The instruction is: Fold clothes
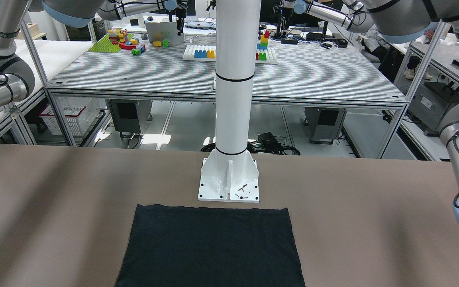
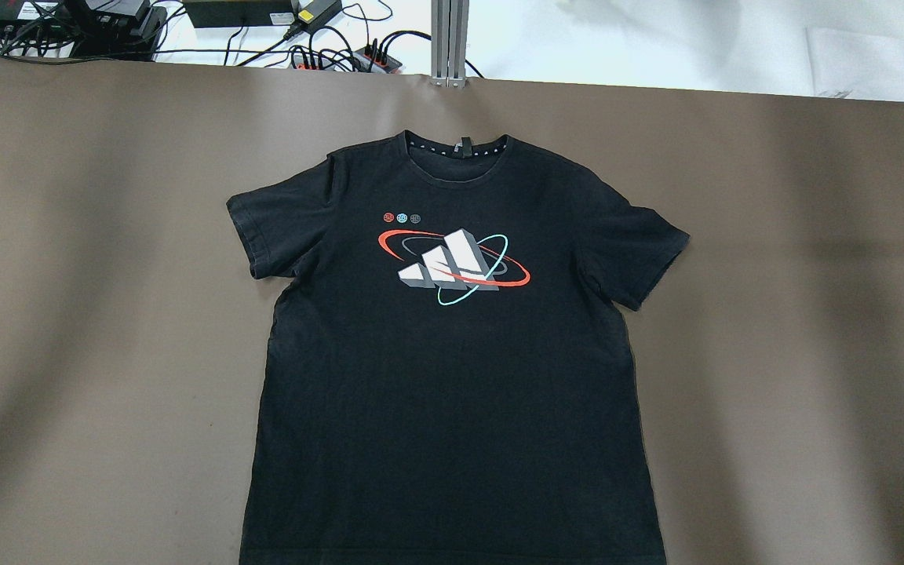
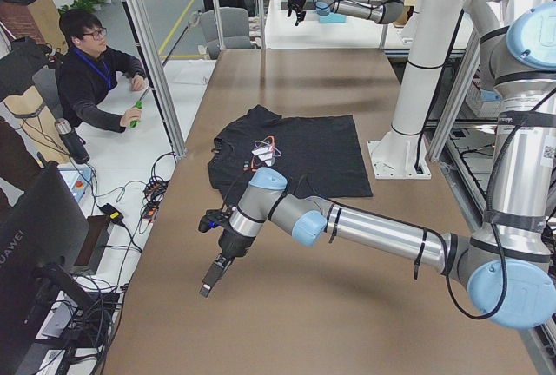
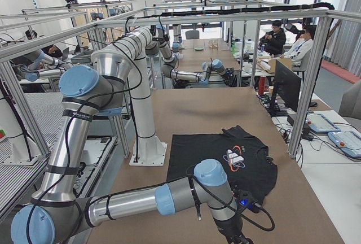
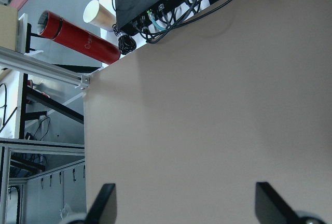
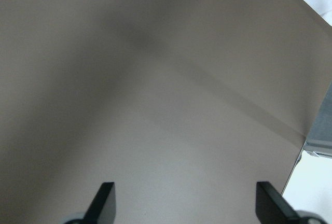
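both sets of fingers spread over bare table, shirt flat and unfolded
left fingers (image 5: 104, 203) wide apart with nothing between them, right fingers (image 6: 102, 200) the same, each over bare brown table (image 2: 67, 314) and well apart from the black t-shirt (image 2: 452, 377). the shirt lies flat, print up, mid table, collar on the far side, hem near the white pillar (image 1: 233, 99), sleeves out left and right. risks as i judge them: a pinch takes only the top layer, so the shirt opens instead of folding; fingers come in too low and snag the table cover; the two arms lift unevenly and the fold goes skewed; a sleeve drags and bunches under the body; the hem end sits close to the pillar base, so reach there looks tight.
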